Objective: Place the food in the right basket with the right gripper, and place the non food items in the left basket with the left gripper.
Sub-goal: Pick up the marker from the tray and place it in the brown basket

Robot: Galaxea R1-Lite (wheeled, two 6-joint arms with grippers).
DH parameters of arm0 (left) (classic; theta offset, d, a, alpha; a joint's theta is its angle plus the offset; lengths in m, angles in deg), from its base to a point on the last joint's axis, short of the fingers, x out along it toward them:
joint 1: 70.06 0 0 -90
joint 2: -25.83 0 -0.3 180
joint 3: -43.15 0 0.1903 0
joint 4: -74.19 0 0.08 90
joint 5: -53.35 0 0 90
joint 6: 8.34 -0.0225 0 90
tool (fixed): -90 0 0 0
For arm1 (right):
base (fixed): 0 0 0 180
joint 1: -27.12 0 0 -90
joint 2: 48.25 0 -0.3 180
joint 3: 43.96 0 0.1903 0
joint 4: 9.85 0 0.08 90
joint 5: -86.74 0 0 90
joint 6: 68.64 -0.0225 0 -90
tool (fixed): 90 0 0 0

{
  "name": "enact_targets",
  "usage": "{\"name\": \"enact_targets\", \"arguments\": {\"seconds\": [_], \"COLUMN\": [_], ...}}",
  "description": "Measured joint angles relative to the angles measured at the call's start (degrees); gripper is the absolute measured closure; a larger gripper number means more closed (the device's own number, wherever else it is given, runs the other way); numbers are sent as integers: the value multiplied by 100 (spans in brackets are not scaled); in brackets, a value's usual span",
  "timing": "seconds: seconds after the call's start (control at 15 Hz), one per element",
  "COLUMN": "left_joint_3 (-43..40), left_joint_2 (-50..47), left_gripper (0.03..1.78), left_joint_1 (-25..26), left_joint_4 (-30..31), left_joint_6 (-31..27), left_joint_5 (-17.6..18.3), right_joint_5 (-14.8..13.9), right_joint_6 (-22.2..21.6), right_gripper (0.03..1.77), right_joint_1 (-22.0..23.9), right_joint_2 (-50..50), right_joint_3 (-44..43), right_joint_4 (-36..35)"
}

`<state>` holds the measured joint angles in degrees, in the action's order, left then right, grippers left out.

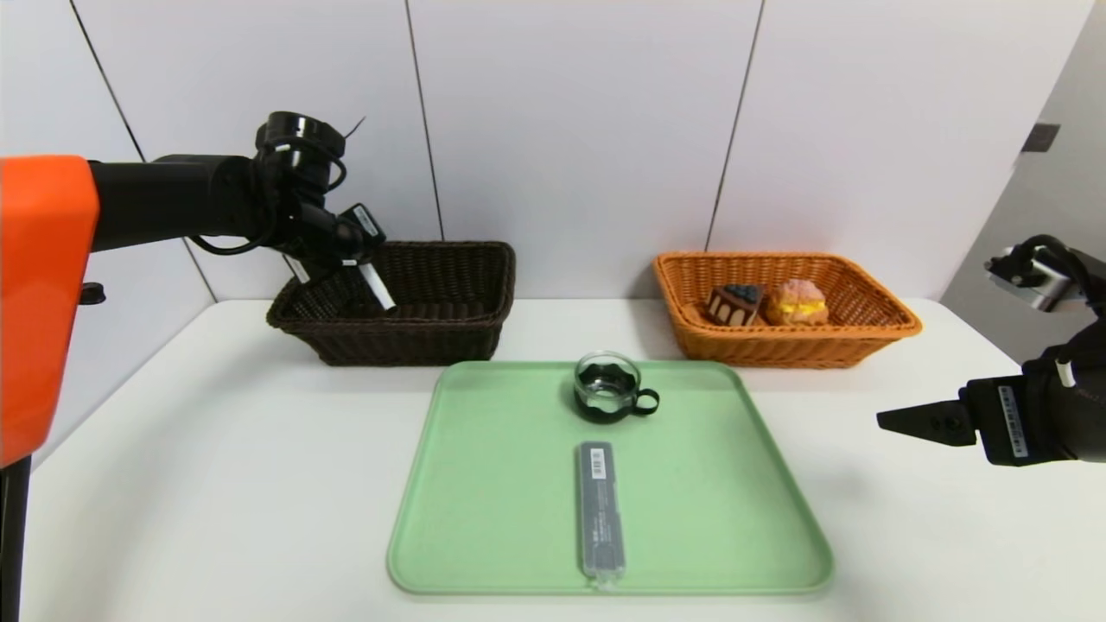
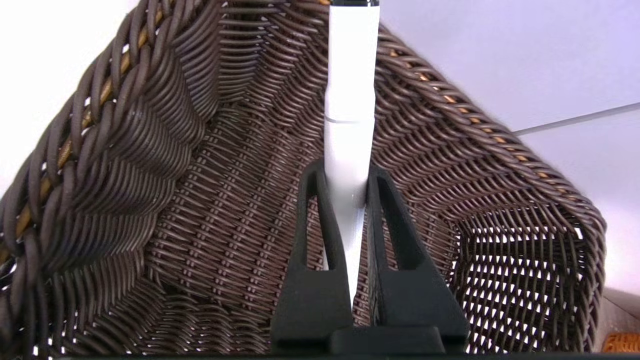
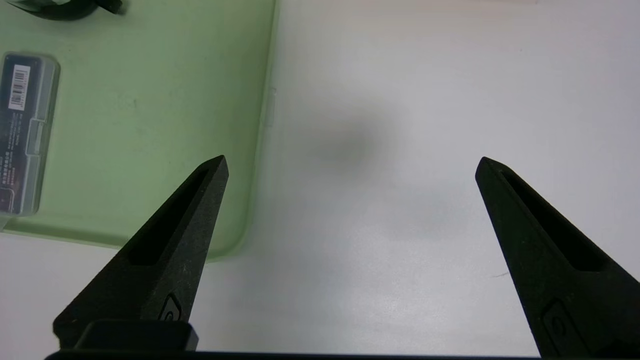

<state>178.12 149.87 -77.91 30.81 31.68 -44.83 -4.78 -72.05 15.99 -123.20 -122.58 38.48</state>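
Right gripper (image 3: 352,167) parked wide open over the table right of the tray (image 1: 609,591)
Left gripper (image 2: 346,175) clamps the marker (image 2: 350,100) inside the dark brown basket (image 1: 415,323); I'd lower it toward the woven floor, keep it off the rim, then release gently so it doesn't roll or bounce

— What's on the tray (image 1: 691,518)?
— The cup (image 1: 607,389), at the back, with the case (image 1: 600,510) in front of it.
— And behind the tray?
— Two baskets: the left basket (image 1: 415,341) and the right basket (image 1: 795,350).
— Where's the food?
— Cake (image 1: 734,306) and puff (image 1: 797,302) lie in the right one, cake left of puff.
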Motion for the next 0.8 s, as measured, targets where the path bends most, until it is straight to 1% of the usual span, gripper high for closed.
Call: {"name": "enact_targets", "arguments": {"seconds": [0.8], "left_joint_3": [7], "left_joint_2": [286], "left_gripper": [166], "left_joint_1": [17], "left_joint_4": [-11], "left_joint_6": [-26], "left_joint_5": [-11], "right_joint_5": [-13], "right_joint_6": [-2], "right_gripper": [9], "right_joint_1": [6], "right_joint_2": [243], "right_joint_3": [223], "right_joint_4": [9]}}
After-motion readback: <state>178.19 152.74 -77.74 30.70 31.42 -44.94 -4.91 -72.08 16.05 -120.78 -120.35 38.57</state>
